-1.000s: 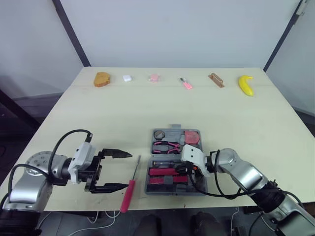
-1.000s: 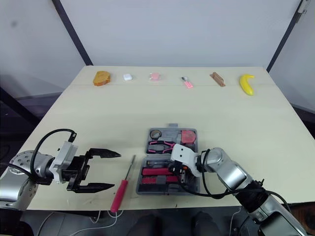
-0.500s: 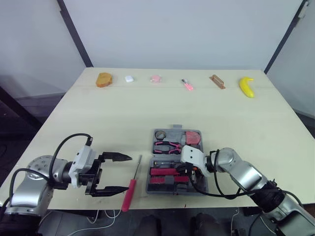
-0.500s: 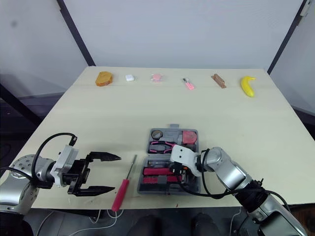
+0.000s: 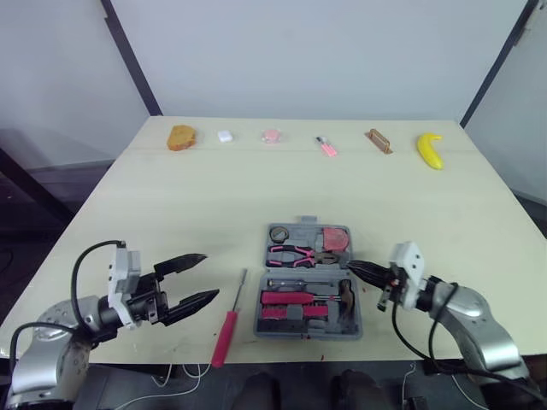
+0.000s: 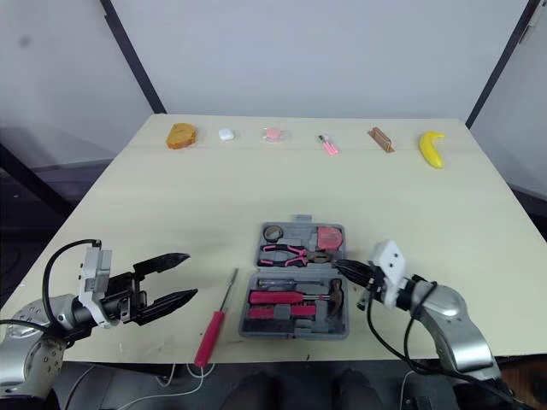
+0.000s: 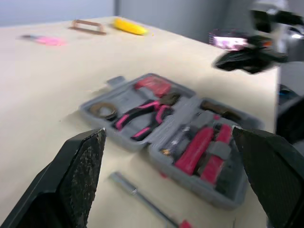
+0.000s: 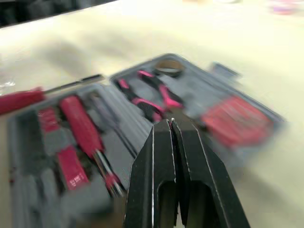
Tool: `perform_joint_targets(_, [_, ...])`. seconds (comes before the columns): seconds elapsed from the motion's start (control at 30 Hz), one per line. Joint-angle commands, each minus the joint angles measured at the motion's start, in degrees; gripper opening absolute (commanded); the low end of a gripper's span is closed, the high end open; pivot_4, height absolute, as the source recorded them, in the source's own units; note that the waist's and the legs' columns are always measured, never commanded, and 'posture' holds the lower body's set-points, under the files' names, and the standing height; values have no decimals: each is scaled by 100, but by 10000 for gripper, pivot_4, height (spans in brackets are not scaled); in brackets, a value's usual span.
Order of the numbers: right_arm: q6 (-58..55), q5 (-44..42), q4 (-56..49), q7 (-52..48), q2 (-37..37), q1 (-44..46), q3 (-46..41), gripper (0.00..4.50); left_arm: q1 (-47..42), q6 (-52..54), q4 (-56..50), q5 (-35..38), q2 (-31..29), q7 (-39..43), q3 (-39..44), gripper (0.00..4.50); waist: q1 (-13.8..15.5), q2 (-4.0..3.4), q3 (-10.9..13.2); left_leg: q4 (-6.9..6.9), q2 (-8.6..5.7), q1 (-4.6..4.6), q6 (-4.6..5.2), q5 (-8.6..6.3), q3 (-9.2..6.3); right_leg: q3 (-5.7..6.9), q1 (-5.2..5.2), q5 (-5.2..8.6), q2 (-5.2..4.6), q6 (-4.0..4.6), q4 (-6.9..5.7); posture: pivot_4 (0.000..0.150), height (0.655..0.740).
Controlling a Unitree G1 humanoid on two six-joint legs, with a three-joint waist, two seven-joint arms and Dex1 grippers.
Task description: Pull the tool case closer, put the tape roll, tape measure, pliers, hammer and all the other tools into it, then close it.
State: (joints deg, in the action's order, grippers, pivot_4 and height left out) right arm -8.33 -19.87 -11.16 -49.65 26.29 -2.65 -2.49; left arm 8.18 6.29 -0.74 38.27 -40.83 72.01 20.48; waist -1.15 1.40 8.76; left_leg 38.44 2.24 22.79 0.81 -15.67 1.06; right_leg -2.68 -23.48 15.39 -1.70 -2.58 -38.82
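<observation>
The left gripper (image 5: 208,276) gapes empty left of the case (image 5: 301,231), 1 screwdriver (image 5: 227,325) between them, while the right gripper (image 5: 352,266) sits clenched, empty, at the case's right edge.

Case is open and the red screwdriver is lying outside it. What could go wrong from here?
1. The screwdriver lies near the table's front edge; a glancing grab by the open left gripper might roll it off.
2. The shut right gripper sits low by the tool case's right rim; swinging inward could bump the case or unseat the hammer.
</observation>
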Motion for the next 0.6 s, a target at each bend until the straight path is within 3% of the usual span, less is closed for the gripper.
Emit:
perform_joint_targets(0.03, [482,-287,-3,-70,92,-350,-644,757,106,-155,81,-75,116,-251,285,45000,5,0,0,0,0,0,0,0,0,0,0,0,0,0,0,1500,7400])
perform_joint_targets(0.17, [778,-741,53,-170,163,-1109,-1547,757,453,-383,250,-280,307,-517,493,45000,44,-5,-2,-2,-2,-2,0,0,4,-3,1,0,-1,0,3,1500,7400])
perform_joint_targets(0.27, [887,-981,131,-249,225,-1504,-2034,12308,621,-459,426,-289,425,-694,704,45000,36,-2,-2,-4,0,-2,0,0,8,-5,1,0,0,0,8,1500,7400])
perform_joint_targets(0.43, [1008,-1229,350,-507,367,-2098,-2644,37560,933,-538,596,-215,497,-831,1106,45000,35,-4,-4,-2,2,-14,0,0,13,-14,5,2,3,1,4,1500,7400])
perform_joint_targets(0.47, [1026,-1274,406,-579,386,-2220,-2751,44262,1005,-590,679,-229,499,-787,1172,45000,37,-4,-4,-3,2,-14,0,0,15,-14,5,2,3,0,5,1500,7400])
perform_joint_targets(0.6, [1150,-1409,818,-859,465,-2528,-3142,44262,1195,-826,1103,-299,464,-578,1380,45000,37,-3,-6,-3,1,-14,0,0,20,-17,5,2,2,0,8,1500,7400])
